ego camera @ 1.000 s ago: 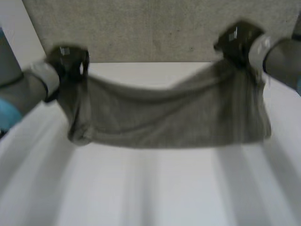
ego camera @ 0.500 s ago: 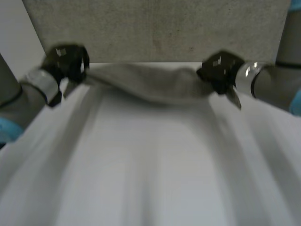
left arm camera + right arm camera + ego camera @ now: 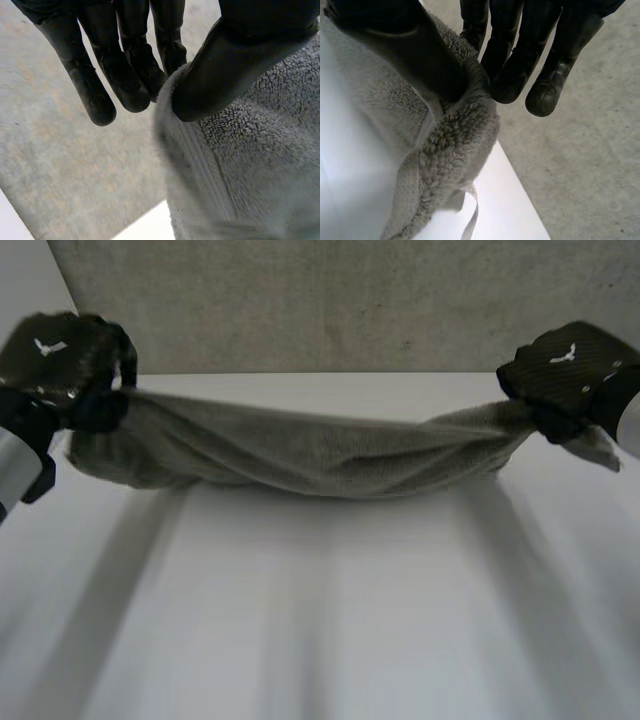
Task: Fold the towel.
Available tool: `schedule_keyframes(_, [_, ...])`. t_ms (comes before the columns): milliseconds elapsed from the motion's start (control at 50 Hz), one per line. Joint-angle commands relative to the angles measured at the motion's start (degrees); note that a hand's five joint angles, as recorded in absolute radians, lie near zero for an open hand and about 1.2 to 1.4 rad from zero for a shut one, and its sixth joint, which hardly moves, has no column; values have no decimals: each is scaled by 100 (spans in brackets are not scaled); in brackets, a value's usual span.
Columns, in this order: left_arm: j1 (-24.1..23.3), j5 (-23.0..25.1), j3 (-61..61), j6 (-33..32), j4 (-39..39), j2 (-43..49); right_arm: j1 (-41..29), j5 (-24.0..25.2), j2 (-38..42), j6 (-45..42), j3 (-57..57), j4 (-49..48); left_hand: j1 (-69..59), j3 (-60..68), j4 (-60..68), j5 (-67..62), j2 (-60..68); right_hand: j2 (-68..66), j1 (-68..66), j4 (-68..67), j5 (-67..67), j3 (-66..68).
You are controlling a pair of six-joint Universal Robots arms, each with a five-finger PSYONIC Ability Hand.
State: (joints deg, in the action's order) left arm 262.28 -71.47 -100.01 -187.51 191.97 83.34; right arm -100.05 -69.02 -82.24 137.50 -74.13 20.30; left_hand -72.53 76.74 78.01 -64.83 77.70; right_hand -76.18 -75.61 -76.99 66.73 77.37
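A grey towel [image 3: 310,452] hangs stretched in a sagging band between my two hands, above the far part of the white table [image 3: 320,620]. My left hand [image 3: 65,365] pinches one end of it; in the left wrist view the thumb [image 3: 230,60] presses the towel [image 3: 250,165] against the fingers [image 3: 125,75]. My right hand [image 3: 565,370] pinches the other end, thumb [image 3: 400,45] on the towel [image 3: 440,150] against the fingers [image 3: 520,60]. A small label loop [image 3: 470,220] dangles from the towel below the right hand.
A grey wall stands beyond the table's far edge. The table's far edge [image 3: 300,375] runs just behind the towel.
Both hands have spread apart and come nearer the camera. The towel, hanging down in a wide sheet a second ago, is now pulled out into a long bunched band.
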Motion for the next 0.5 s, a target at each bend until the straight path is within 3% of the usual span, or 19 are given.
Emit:
schedule_keyframes(20, [-18, -15, -28, 857, 491, 1234, -40, -14, 900, 189, 293, 61, -747, 326, 199, -517, 230, -382, -439, -301, 327, 263])
schedule_keyframes(140, [-98, -59, 340, 594, 465, 2509, -155, -269, 1524, 154, 522, 35, -747, 326, 199, -517, 230, -382, -439, -301, 327, 263])
schedule_keyframes(240, [-89, -95, 675, 435, 149, 3056, -234, -541, 2079, 14, 759, 105, -747, 326, 199, -517, 230, -382, -439, -301, 327, 263])
schedule_keyframes(420, [-107, -95, 781, 409, 7, 3127, -278, -683, 2247, -241, 733, 167, -747, 326, 199, -517, 230, -382, -439, -301, 327, 263])
schedule_keyframes(440, [-115, -95, 781, 409, 16, 3127, -278, -666, 2265, -224, 724, 167, -747, 326, 199, -517, 230, 1261, 1203, 1342, -1315, -1380])
schedule_keyframes(460, [-142, -95, 790, 409, 16, 3127, -287, -665, 2282, -206, 690, 150, -747, 326, 199, -517, 230, 3842, 3784, 3923, -3896, -3961])
schedule_keyframes(480, [-142, -95, 790, 409, 16, 3127, -287, -665, 2283, -206, 689, 150, -747, 326, 199, -517, 230, 3868, 3810, 3948, -3922, -3986])
schedule_keyframes(500, [-168, -95, 807, 409, 25, 3145, -287, -665, 2326, -163, 681, 106, -747, 326, 199, -517, 230, 5467, 5409, 5547, -5521, -5585])
